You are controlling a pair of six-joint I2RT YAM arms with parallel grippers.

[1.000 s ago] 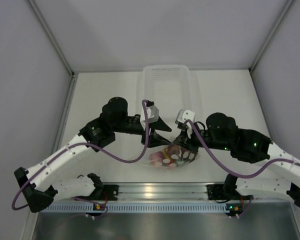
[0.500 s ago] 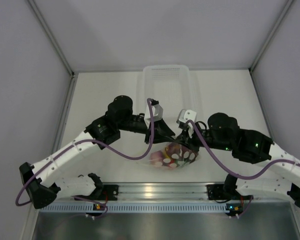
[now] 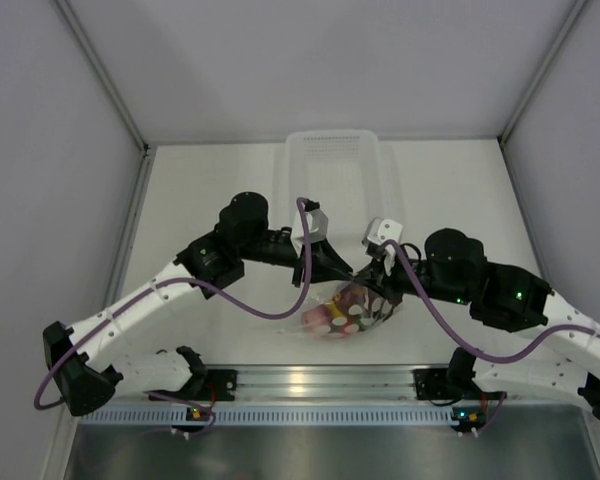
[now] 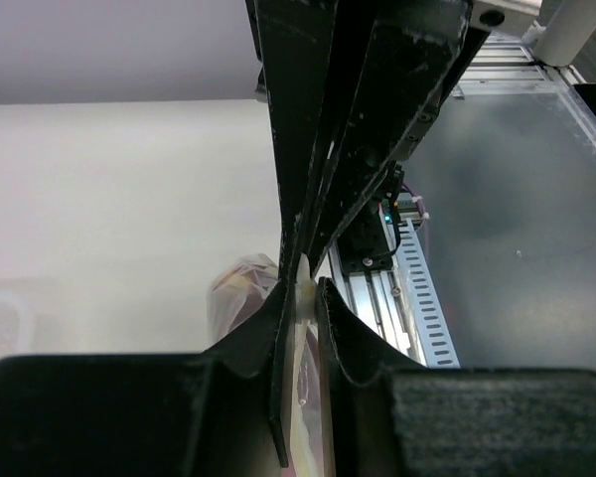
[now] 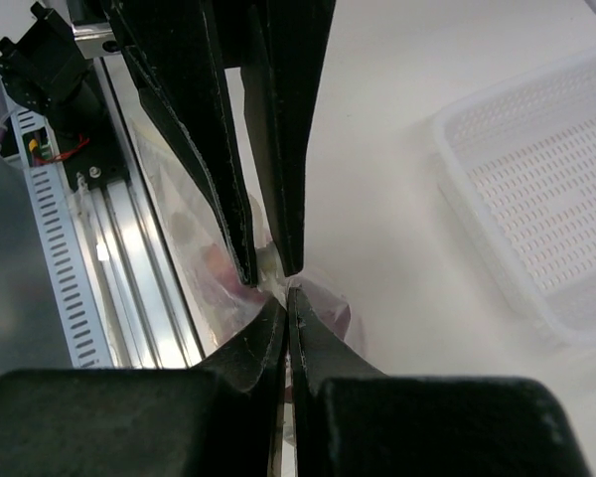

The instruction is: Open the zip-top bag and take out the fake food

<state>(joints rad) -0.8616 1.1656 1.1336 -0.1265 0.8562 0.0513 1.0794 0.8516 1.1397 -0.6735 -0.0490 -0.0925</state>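
Note:
The zip-top bag (image 3: 342, 313), see-through with white dots, hangs near the table's front edge between both grippers. Fake food shows through it: pink, red and yellow pieces (image 3: 330, 316). My left gripper (image 3: 348, 273) is shut on the bag's top edge from the left; the white zip strip sits between its fingers in the left wrist view (image 4: 305, 288). My right gripper (image 3: 368, 280) is shut on the same top edge from the right, its tips touching the left gripper's tips (image 5: 284, 288). The bag (image 5: 323, 303) bulges below both.
A white mesh basket (image 3: 332, 170) stands at the back middle of the table, also in the right wrist view (image 5: 536, 189). An aluminium rail (image 3: 310, 380) runs along the front edge under the bag. Grey walls enclose the table on three sides.
My left gripper moved right and closed onto the bag's top edge, meeting the right gripper. The right gripper shifted slightly right, still holding the bag.

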